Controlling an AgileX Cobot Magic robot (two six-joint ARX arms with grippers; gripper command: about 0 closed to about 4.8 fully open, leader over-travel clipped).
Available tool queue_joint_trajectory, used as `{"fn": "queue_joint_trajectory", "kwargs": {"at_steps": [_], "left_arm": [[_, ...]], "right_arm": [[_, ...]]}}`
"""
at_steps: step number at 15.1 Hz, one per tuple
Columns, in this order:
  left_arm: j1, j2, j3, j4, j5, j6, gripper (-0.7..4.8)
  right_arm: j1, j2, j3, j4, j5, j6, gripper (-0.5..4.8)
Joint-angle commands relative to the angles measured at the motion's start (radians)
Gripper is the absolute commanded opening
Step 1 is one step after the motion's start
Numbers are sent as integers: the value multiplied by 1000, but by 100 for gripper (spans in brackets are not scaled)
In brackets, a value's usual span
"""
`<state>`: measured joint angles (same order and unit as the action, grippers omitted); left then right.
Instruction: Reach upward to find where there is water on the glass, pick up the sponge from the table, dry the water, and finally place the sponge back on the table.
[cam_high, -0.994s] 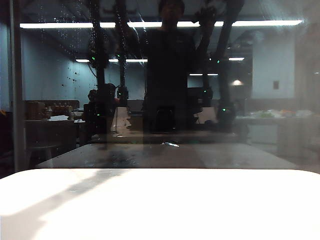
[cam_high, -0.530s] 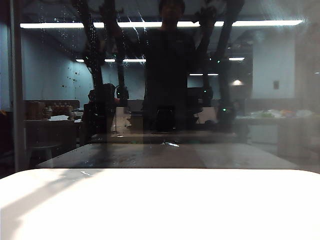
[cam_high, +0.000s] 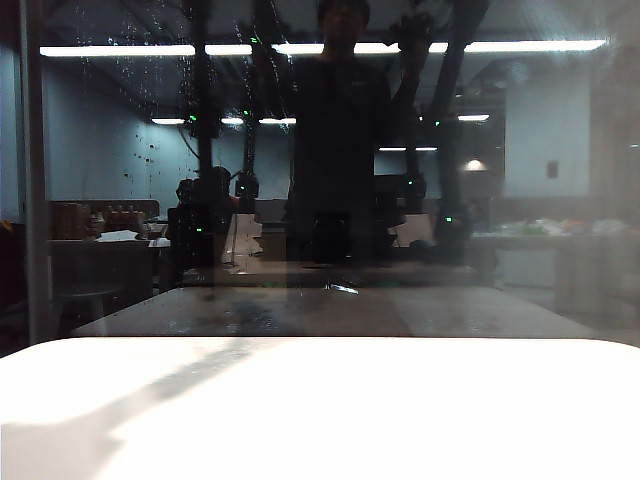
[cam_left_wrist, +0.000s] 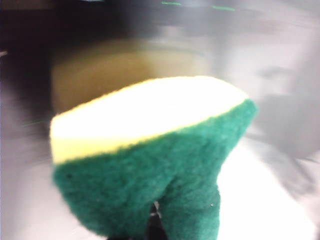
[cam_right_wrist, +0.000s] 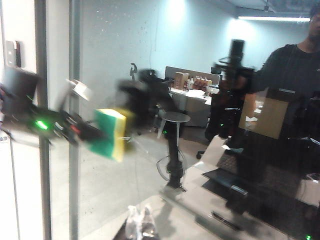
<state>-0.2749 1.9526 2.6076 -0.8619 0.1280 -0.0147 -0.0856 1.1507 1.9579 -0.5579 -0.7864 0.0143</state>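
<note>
- Glass: upright behind white table; water droplets upper left.
- Left gripper: raised against the pane, clamped shut on the sponge.
- Right gripper: tips in view; shut, empty.

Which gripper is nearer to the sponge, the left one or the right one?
Left. The left gripper is shut on the sponge, holding it up against the glass. Only the tips of the right gripper are in view; its wrist camera watches the sponge from a distance.

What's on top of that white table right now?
Nothing but a shadow on the table. The sponge is off it, pinched in the left gripper by the glass. Its jaws are hidden behind the foam.
</note>
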Motion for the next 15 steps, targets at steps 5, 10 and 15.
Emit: {"fn": "queue_joint_trajectory", "kwargs": {"at_steps": [5, 10, 15], "left_arm": [[-212, 160, 0, 71, -48, 8, -6], [-200, 149, 6, 39, -217, 37, -6], [-65, 51, 6, -23, -240, 67, -6]], "right_arm": [[0, -3, 4, 13, -1, 5, -5], [0, -2, 4, 13, -1, 5, -5], [0, 18, 4, 16, -1, 5, -5]]}}
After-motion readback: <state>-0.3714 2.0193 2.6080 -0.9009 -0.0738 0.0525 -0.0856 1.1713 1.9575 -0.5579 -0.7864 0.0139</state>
